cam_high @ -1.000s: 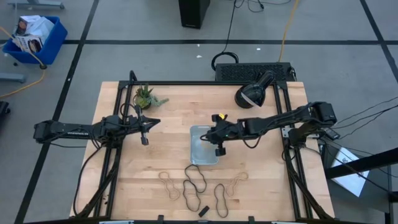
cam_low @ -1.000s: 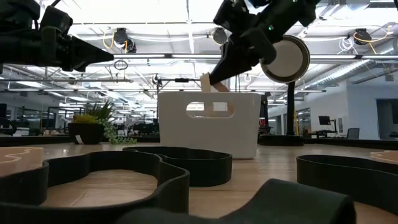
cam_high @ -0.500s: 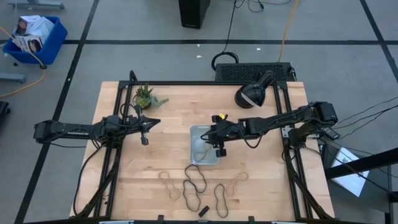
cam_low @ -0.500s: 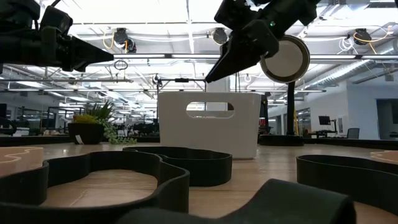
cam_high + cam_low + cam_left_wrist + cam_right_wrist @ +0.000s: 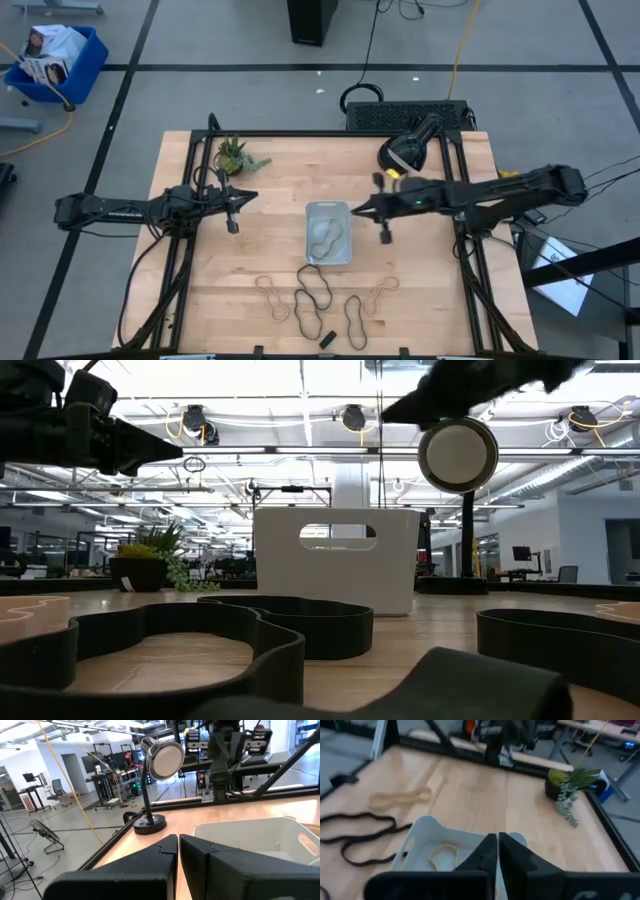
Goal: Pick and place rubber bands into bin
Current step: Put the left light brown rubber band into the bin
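Looking down from the high view, I see a desk lamp [image 5: 402, 152] at the far right of the worktop [image 5: 270, 190] and a small potted plant [image 5: 232, 155] at the far left; neither lies between the hands and the task things. A small black block [image 5: 326, 339] sits at the near edge among the loose bands.

My right hand [image 5: 382, 207] hangs just beside the bin [image 5: 328, 233], off its right side, well clear of the lamp's base. In the right wrist view its two dark fingers [image 5: 485, 855] lie nearly closed together, only a thin slit between them, and they hold nothing. My left hand [image 5: 236, 199] waits well to the left of the bin, near the plant; the left wrist view shows its fingers [image 5: 165, 852] likewise almost together and empty.

The bin stands at mid worktop, and one tan rubber band [image 5: 325, 238] lies curled inside it; the right wrist view shows that loop [image 5: 443, 855] resting on the bin's floor.

The other rubber bands lie on the worktop nearer the front edge: a tan one [image 5: 271, 297] on the left, a black figure-eight [image 5: 314, 289] just below the bin, another black loop [image 5: 354, 317] and a tan one [image 5: 380, 293] to its right.
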